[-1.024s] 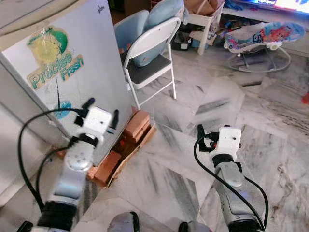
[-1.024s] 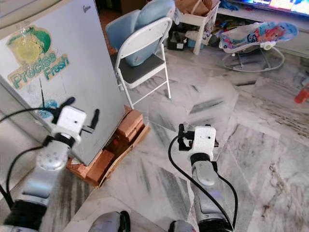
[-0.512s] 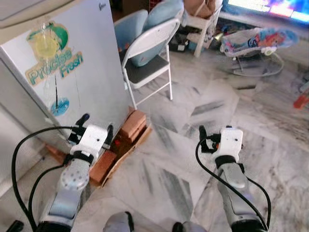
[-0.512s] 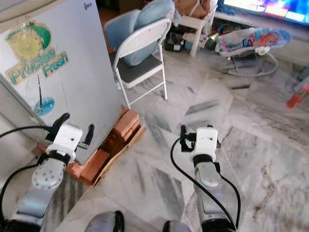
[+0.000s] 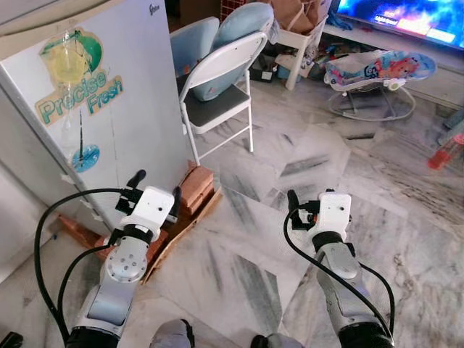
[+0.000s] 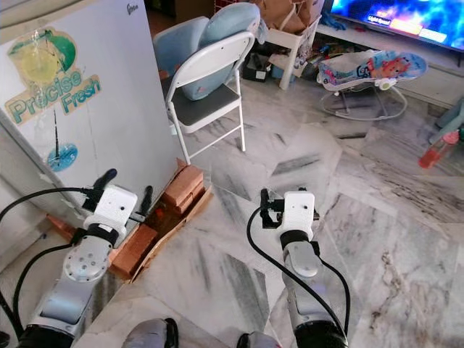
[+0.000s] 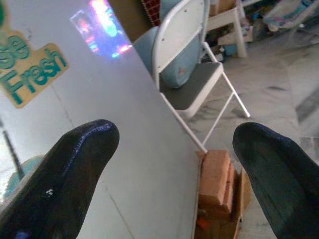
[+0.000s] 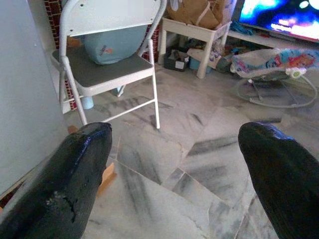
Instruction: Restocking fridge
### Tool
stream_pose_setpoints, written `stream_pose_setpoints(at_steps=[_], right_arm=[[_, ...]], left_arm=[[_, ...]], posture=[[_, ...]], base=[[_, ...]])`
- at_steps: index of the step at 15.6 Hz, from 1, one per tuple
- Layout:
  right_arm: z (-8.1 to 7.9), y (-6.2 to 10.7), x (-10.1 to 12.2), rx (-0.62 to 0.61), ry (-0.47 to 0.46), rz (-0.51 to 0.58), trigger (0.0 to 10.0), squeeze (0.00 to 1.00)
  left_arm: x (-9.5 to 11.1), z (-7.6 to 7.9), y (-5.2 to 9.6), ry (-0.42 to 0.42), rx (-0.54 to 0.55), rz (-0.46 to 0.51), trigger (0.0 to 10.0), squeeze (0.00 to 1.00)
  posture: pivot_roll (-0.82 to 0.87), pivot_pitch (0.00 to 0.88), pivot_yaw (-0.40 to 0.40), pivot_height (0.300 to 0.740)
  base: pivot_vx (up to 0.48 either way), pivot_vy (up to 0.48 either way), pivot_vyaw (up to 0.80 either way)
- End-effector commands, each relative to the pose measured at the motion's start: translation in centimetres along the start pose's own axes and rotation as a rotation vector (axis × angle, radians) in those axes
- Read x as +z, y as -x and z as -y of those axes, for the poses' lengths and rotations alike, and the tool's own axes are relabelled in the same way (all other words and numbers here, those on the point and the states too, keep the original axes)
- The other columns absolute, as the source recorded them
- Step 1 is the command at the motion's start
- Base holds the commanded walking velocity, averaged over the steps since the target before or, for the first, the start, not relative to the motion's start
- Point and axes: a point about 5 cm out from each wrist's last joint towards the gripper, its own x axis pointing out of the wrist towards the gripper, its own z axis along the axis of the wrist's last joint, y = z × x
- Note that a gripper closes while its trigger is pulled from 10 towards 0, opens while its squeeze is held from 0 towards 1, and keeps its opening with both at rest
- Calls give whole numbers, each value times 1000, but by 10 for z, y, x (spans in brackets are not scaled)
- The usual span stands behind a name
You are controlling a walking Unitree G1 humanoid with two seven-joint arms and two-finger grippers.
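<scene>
The fridge (image 5: 109, 123) is a pale grey box with a "Precise Fresh" sticker, standing at my left with its door closed. It rests on red bricks (image 5: 194, 190) and cardboard. My left gripper (image 5: 156, 187) is open and empty, held in front of the fridge's lower right corner and apart from it. The left wrist view has its fingers (image 7: 75, 164) spread wide, with the fridge's face (image 7: 99, 124) between them. My right gripper (image 5: 310, 204) hovers open and empty over the marble floor (image 5: 246, 239), right of the fridge; its fingers (image 8: 79, 164) frame the chair and floor.
A white folding chair (image 5: 225, 80) with blue cushions stands just past the fridge's right side. Further back are a small white table (image 5: 304, 29), a baby bouncer (image 5: 373, 69) and a lit screen (image 5: 406, 11). A red object (image 5: 442, 156) lies at the far right.
The whole view has shifted, so the camera has moved. My left gripper sits lower against the fridge than a second ago. Both grippers remain open and empty.
</scene>
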Motion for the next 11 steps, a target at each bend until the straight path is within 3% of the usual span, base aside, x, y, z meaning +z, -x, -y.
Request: stream_pose_setpoints(at_steps=[1, 5, 8, 11], right_arm=[[2, -2, 1, 7, 5, 7, 10000, 0], [-11, -10, 6, 96, 7, 7, 10000, 0], [1, -2, 1, 57, -2, -14, 10000, 0], [6, 8, -3, -5, -14, -8, 10000, 0]], left_arm=[[1, -6, 2, -13, 31, -2, 10000, 0], [-12, -5, 26, 41, 103, -63, 10000, 0], [-9, 3, 21, 89, 87, -67, 10000, 0], [-6, 7, 12, 54, 25, -42, 10000, 0]], posture=[[244, 91, -86, 740], [259, 117, -153, 740], [224, 119, -135, 740], [174, 117, -71, 740]], base=[[0, 0, 0], [0, 0, 0], [0, 0, -688], [0, 0, -800]])
